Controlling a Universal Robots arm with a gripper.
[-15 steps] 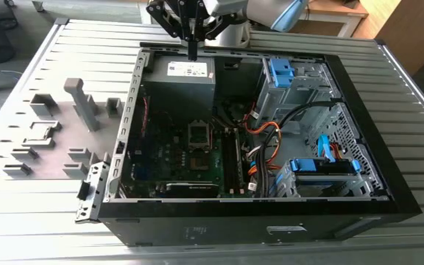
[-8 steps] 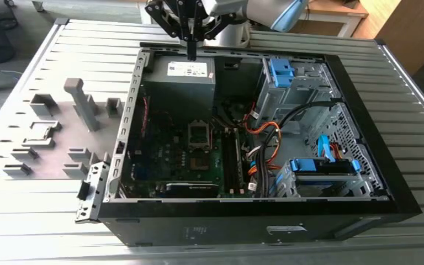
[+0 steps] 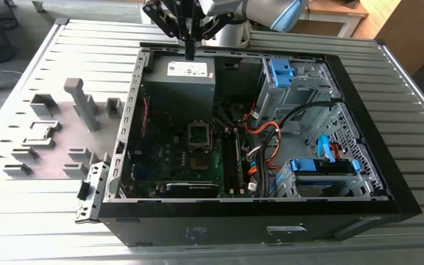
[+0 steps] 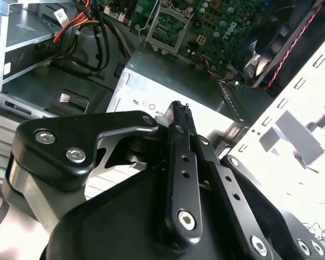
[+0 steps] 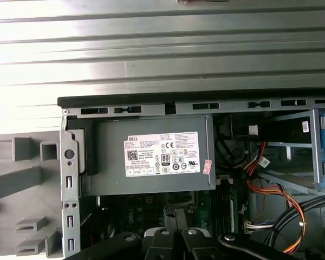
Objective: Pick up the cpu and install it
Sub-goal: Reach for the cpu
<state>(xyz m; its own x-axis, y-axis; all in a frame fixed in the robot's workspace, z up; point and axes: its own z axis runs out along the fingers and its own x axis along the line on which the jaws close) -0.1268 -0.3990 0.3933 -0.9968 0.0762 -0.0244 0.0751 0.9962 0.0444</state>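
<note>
A ribbed silver metal table [image 3: 35, 226] carried an open black desktop computer case [image 3: 220, 218] and, just beside it, a flat grey plastic fixture plate [image 3: 64, 132].

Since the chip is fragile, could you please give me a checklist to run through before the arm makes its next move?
1. Cpu lying flat on its grey holder block: ok.
2. Gripper above the cpu: not ok; it hangs over the power supply.
3. Jaws open: not ok; in the second wrist view they stand shut, with nothing seen between them.
4. Socket open and empty: ok.
5. Orange cables off the socket: ok; they lie to the exterior view's right of it.
</note>
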